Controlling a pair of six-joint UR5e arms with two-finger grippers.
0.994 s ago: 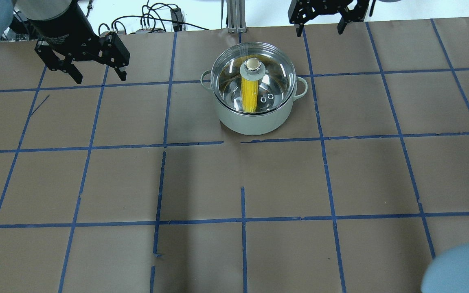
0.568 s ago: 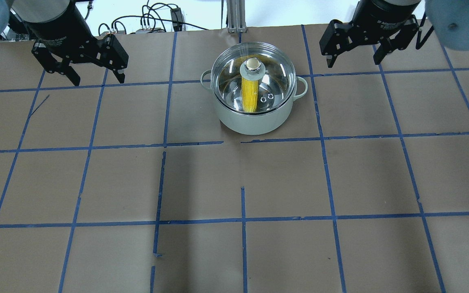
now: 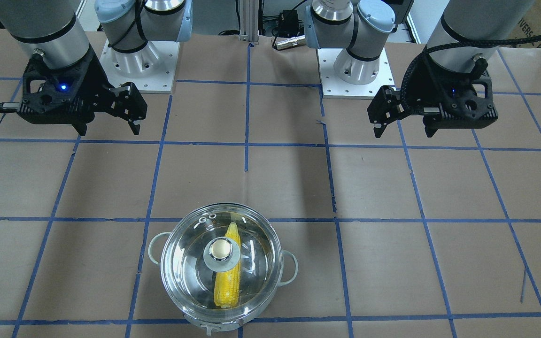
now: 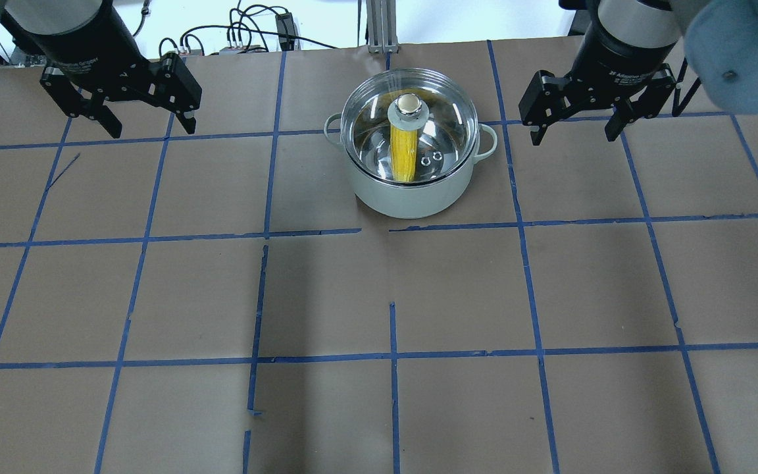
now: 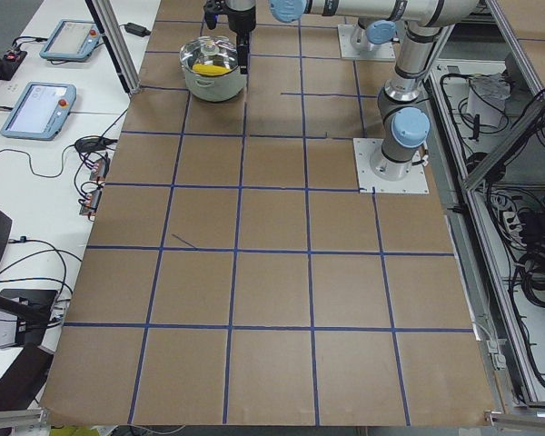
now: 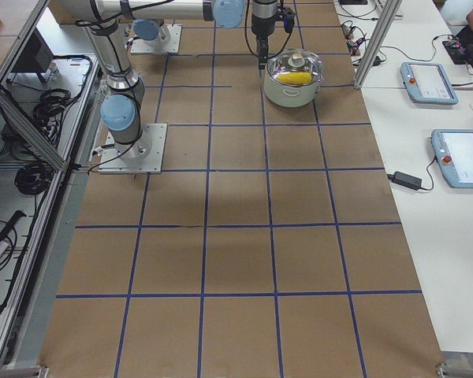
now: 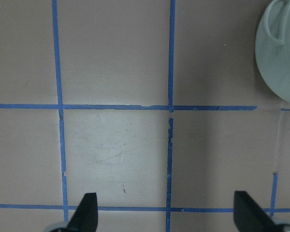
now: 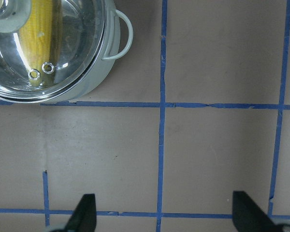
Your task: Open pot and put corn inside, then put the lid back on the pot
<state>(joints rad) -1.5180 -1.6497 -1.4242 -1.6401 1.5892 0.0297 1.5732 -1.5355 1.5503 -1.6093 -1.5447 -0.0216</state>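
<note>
The pot (image 4: 412,201) is standing on the table (image 4: 379,296) at the far side from the robot, roughly midway between the 2 arms, with its 2 pale green handles (image 4: 488,143) pointing out to either side. The lid (image 4: 366,128) is sitting level on the pot's rim, closing it, with its knob (image 4: 408,103) upright at the centre. The corn (image 4: 403,155) is lying inside the pot, showing clearly through the glass, running under the knob along the line from the robot to the far edge. 2 small metal rings (image 4: 431,158) are showing in the lid beside the corn. The left gripper (image 4: 152,126) is hanging above the table well to the pot's left, its fingers spread wide and holding nothing. The right gripper (image 4: 574,137) is hanging above the table to the pot's right, nearer the pot but apart from it, fingers likewise spread wide and holding nothing. The left wrist view is catching only the pot's wall and 1 handle at its upper right corner; the right wrist view is showing the lidded pot and corn at its upper left. Blue tape lines (image 4: 392,355) are dividing the brown table into squares.
</note>
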